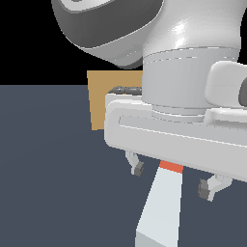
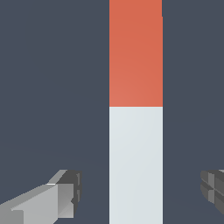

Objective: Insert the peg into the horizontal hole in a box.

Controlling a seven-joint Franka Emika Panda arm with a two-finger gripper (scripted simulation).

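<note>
The peg (image 1: 161,207) lies on the dark floor, a pale grey-white bar with a short orange-red end (image 1: 171,167) pointing away under the hand. In the wrist view the peg (image 2: 135,166) runs between the two fingers, with its orange-red part (image 2: 135,52) further along. My gripper (image 1: 173,179) is open, above the peg, one finger (image 1: 137,166) on each side and apart from it. The tan box (image 1: 103,99) stands behind the hand, mostly hidden by the arm. Its hole is hidden.
The large white arm and hand (image 1: 183,87) fill the upper part of the exterior view. The dark grey floor (image 1: 53,183) spreads around the peg.
</note>
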